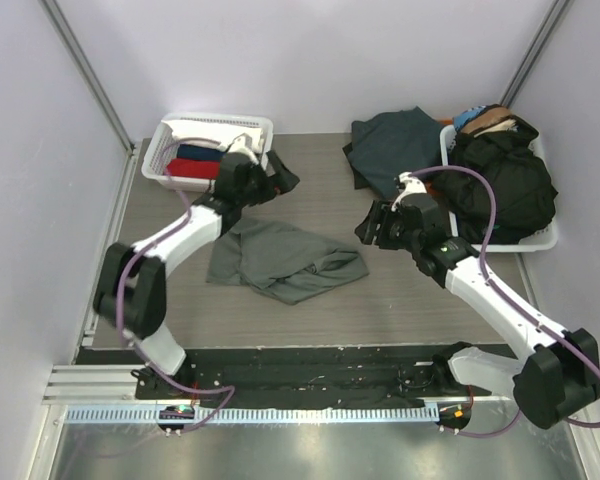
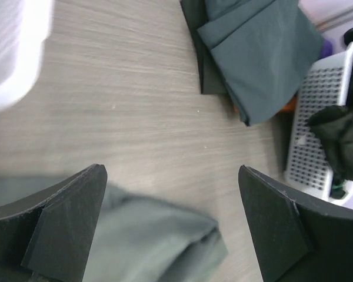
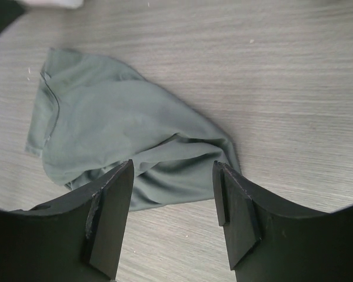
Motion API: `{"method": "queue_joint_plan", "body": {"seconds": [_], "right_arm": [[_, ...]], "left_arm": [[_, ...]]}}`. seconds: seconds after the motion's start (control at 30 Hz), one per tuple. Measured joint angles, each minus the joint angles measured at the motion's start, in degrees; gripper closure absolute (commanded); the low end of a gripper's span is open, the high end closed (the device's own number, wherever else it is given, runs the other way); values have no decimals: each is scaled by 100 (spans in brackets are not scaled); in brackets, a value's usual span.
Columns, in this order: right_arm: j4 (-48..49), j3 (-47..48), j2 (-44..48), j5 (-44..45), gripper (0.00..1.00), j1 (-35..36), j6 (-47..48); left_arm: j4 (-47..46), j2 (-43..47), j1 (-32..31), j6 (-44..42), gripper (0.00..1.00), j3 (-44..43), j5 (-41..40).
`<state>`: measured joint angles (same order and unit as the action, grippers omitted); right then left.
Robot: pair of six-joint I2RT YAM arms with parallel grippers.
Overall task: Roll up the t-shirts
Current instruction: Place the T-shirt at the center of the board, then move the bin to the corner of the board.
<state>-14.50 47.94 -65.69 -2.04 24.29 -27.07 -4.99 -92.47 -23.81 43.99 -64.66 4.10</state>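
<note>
A sage-grey t-shirt (image 1: 285, 260) lies crumpled on the table's middle; it also shows in the left wrist view (image 2: 159, 235) and the right wrist view (image 3: 117, 117). A dark teal t-shirt (image 1: 395, 140) lies flat-folded at the back; its corner shows in the left wrist view (image 2: 259, 53). My left gripper (image 1: 280, 182) is open and empty above the table, just behind the sage shirt (image 2: 172, 176). My right gripper (image 1: 377, 228) is open and empty, right of the sage shirt and above its right edge (image 3: 173, 167).
A white lattice basket (image 1: 250, 128) at the back left holds rolled red (image 1: 195, 167) and navy (image 1: 198, 152) shirts. Another white basket (image 1: 545, 238) at the right holds a heap of black clothes (image 1: 505, 185). Grey walls enclose the table.
</note>
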Motion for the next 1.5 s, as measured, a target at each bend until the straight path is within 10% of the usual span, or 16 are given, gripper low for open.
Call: {"method": "queue_joint_plan", "body": {"seconds": [0.67,1.5], "right_arm": [[76,-87,774,476,36,-2,179],[72,-372,527,424,36,-2,190]], "left_arm": [[2697,-5213,11,-1034,0,-6636,-175],[2618,-5274,1235,-782,0,-6511,-223]]}}
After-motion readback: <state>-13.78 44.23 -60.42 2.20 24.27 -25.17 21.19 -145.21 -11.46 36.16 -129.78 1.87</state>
